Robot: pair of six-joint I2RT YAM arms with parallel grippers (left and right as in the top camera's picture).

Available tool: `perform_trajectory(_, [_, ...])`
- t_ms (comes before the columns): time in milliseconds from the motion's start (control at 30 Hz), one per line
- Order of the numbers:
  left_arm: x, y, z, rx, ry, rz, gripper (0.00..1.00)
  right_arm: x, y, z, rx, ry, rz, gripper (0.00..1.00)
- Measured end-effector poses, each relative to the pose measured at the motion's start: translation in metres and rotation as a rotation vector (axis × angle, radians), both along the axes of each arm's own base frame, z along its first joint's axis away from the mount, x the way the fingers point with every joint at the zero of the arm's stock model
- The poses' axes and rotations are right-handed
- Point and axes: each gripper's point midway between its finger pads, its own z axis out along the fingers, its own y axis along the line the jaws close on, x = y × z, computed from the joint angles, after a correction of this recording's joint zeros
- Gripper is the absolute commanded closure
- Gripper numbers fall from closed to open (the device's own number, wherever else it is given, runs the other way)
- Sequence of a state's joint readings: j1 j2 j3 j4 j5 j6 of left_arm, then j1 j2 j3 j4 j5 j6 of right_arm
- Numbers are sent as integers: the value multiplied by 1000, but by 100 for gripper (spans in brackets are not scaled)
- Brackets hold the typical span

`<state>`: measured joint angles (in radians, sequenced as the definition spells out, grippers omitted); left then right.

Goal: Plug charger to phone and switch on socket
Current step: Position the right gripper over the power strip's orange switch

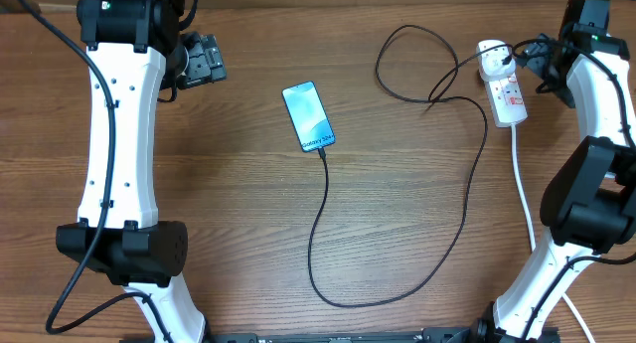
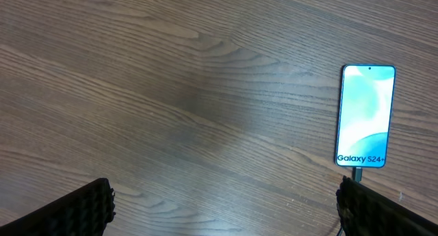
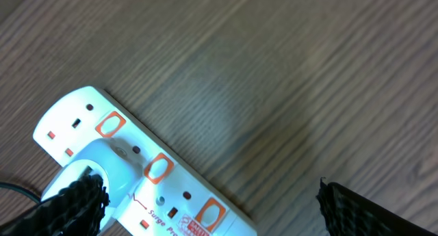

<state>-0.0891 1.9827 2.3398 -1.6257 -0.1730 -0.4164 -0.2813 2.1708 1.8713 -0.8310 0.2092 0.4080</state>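
The phone (image 1: 309, 116) lies face up mid-table, its light-blue screen lit; it also shows in the left wrist view (image 2: 366, 116). The black charger cable (image 1: 320, 214) has its tip in the phone's near end (image 2: 357, 173). It loops across the table to a white adapter (image 1: 492, 55) seated in the socket (image 1: 507, 89), a white power strip at the far right. My right gripper (image 1: 542, 60) is open just right of the strip and holds nothing. In its wrist view (image 3: 209, 207) it sits above the strip (image 3: 164, 185), near the orange-red switches. My left gripper (image 1: 199, 60) is open and empty, left of the phone (image 2: 222, 212).
The strip's thick white cord (image 1: 522, 184) runs toward the front right, past the right arm's base. The black cable makes a wide loop near the front edge (image 1: 348, 303) and a smaller loop at the back (image 1: 397, 65). The table is wood-grain.
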Motion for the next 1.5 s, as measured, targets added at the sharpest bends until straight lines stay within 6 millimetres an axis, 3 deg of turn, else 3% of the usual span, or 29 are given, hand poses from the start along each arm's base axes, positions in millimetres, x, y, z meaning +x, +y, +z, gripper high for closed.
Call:
perform_trajectory(200, [0, 0, 0, 0, -1, 0, 0, 4, -1, -4, -27, 13, 53, 0])
perform_trajectory(500, [0, 0, 0, 0, -1, 0, 0, 2, 0, -35, -14, 75, 74, 0])
perform_trajectory(967, [0, 0, 0, 0, -1, 0, 0, 6, 5, -36, 32, 51, 98, 0])
perform_trajectory(1333, [0, 0, 0, 0, -1, 0, 0, -8, -19, -43, 101, 54, 57, 0])
perform_trajectory(1500, [0, 0, 0, 0, -2, 0, 0, -5, -12, -43, 129, 43, 78, 0])
